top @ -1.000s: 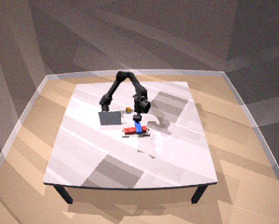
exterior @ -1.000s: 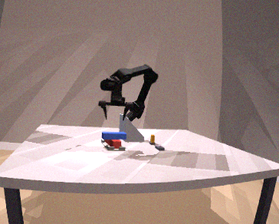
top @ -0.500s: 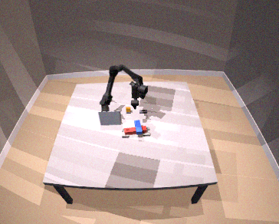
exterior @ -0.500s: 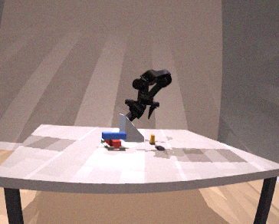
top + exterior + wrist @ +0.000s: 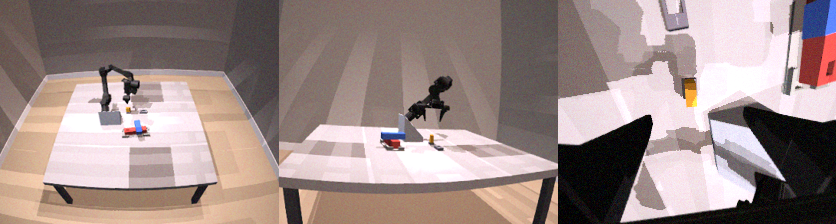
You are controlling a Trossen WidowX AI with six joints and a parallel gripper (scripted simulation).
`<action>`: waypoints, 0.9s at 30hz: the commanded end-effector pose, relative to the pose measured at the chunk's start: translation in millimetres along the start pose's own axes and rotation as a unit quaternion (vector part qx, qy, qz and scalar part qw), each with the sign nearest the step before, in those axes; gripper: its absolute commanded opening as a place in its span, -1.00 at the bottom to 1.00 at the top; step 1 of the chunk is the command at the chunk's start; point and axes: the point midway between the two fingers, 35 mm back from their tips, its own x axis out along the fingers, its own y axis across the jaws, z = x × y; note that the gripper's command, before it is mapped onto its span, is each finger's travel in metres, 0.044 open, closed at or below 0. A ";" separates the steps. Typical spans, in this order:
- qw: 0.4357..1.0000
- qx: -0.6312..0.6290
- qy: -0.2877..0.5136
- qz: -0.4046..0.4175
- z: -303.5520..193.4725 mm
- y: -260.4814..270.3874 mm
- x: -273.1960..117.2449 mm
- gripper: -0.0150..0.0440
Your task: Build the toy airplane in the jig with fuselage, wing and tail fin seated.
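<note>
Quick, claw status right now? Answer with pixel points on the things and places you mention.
Claw (image 5: pixel 126 100) (image 5: pixel 433 114) (image 5: pixel 698 119): open wide, nothing in it, up above the table, with the yellow fin (image 5: pixel 128 110) (image 5: pixel 431 139) (image 5: pixel 690 94) below, not gripped.

Bright glare across white table (image 5: pixel 92 153) (image 5: pixel 451 169) (image 5: pixel 598 115); patchy grey shadows; walls dim; grain everywhere; table edge bowed in exterior view.

The fuselage (image 5: pixel 130 130) (image 5: pixel 394 143) (image 5: pixel 819 59) is red, the wing (image 5: pixel 138 126) (image 5: pixel 392 136) (image 5: pixel 820 19) blue, the fin (image 5: pixel 128 110) (image 5: pixel 431 139) (image 5: pixel 690 94) orange-yellow. The tool (image 5: pixel 126 100) (image 5: pixel 433 120) (image 5: pixel 698 120) is black; the pale counter (image 5: pixel 92 161) (image 5: pixel 405 172) (image 5: pixel 588 117) shows grey patches, one at twelve o'clock in the top view.
</note>
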 end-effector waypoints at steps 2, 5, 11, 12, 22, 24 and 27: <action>1.000 0.000 0.001 0.003 -3.7 3.5 43.0 1.00; 1.000 0.000 0.002 0.005 -4.8 4.1 52.2 1.00; 1.000 0.000 0.002 0.005 -4.8 4.3 63.9 1.00; 1.000 0.000 0.002 0.005 -4.9 4.4 66.4 1.00; 1.000 0.000 0.002 0.004 -3.8 4.0 79.3 1.00; 1.000 0.000 0.002 0.004 -3.6 3.9 82.6 1.00; 1.000 0.000 0.002 0.004 -3.4 3.9 87.4 1.00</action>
